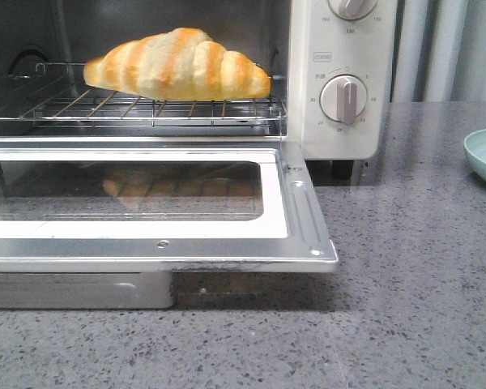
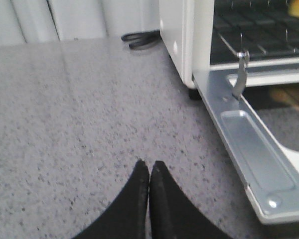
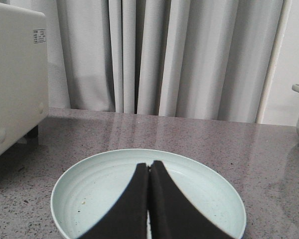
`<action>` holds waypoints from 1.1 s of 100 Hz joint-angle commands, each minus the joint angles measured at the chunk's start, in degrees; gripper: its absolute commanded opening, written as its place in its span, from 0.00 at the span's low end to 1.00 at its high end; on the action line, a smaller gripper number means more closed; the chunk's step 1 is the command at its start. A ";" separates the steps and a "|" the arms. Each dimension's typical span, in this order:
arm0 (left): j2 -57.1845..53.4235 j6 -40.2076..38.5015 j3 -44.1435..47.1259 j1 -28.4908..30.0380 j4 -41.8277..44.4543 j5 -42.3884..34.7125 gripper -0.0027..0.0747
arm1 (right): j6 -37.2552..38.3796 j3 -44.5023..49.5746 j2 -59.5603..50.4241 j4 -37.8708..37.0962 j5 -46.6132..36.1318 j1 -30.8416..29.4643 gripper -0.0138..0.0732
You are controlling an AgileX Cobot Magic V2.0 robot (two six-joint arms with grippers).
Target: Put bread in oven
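The bread point(image 1: 178, 65) lies on the rack inside the oven point(image 1: 340, 81), door down. Left hand point(image 2: 149, 172) and right hand point(image 3: 149, 172) are closed, empty; placing looks done, perhaps door-closing next.

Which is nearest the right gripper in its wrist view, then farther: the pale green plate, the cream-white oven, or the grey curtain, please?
1. Pale green plate, directly beneath the right gripper.
2. Cream-white oven, off to one side on the counter.
3. Grey curtain, behind the counter's far edge.
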 commanded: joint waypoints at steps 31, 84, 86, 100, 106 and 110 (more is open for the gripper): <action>-1.78 -0.41 1.32 0.14 0.63 -0.93 0.01 | -0.35 0.69 -1.23 -0.24 -4.92 0.11 0.07; -1.78 -0.01 1.32 0.14 1.34 -0.60 0.01 | -0.35 0.69 -1.23 -0.24 -4.92 0.11 0.07; -1.78 -0.01 1.32 0.14 1.34 -0.60 0.01 | -0.35 0.69 -1.23 -0.24 -4.92 0.11 0.07; -1.78 -0.01 1.32 0.14 1.34 -0.60 0.01 | -0.35 0.69 -1.23 -0.24 -4.92 0.11 0.07; -1.78 -0.01 1.32 0.14 1.34 -0.60 0.01 | -0.35 0.69 -1.23 -0.24 -4.08 0.11 0.07; -1.78 -0.01 1.32 0.14 1.34 -0.60 0.01 | -0.35 0.69 -1.23 -0.24 -1.64 0.11 0.07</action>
